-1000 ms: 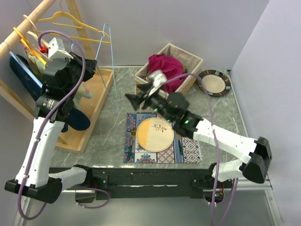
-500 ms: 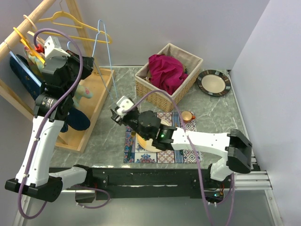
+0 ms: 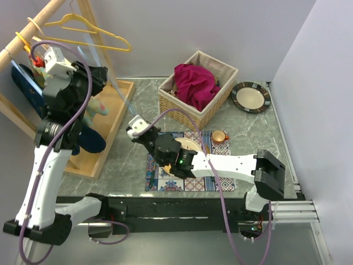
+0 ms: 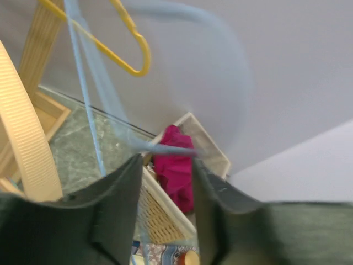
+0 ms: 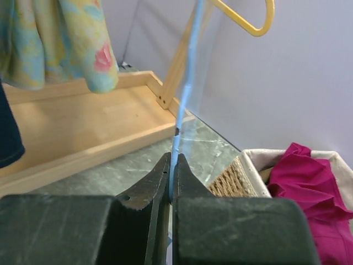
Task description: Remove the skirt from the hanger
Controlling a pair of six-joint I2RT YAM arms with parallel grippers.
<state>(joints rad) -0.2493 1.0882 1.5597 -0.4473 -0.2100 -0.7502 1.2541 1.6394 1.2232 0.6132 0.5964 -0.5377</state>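
The magenta skirt (image 3: 193,83) lies bunched in the wicker basket (image 3: 220,74), off the hanger; it also shows in the left wrist view (image 4: 174,171) and the right wrist view (image 5: 309,182). The bare blue wire hanger (image 3: 118,91) is blurred, slanting from the rack toward the table. My right gripper (image 3: 131,131) is shut on the hanger's thin wire (image 5: 187,83), pinched between the jaws (image 5: 172,165). My left gripper (image 3: 91,77) is up by the rack and open (image 4: 165,165); the blurred blue wire (image 4: 171,148) crosses just past its fingertips.
A yellow hanger (image 3: 94,33) hangs on the wooden rod. A floral garment (image 3: 102,105) and a dark blue one (image 3: 88,141) hang over the rack's wooden tray (image 3: 118,118). A patterned placemat (image 3: 220,176), an orange cup (image 3: 219,135) and a dark-rimmed plate (image 3: 251,96) sit on the table.
My right gripper moved a little way to the hanger's lower wire and shut on it. My left gripper opened, let go of the hanger and rose; the hanger's upper end swung toward the rack.
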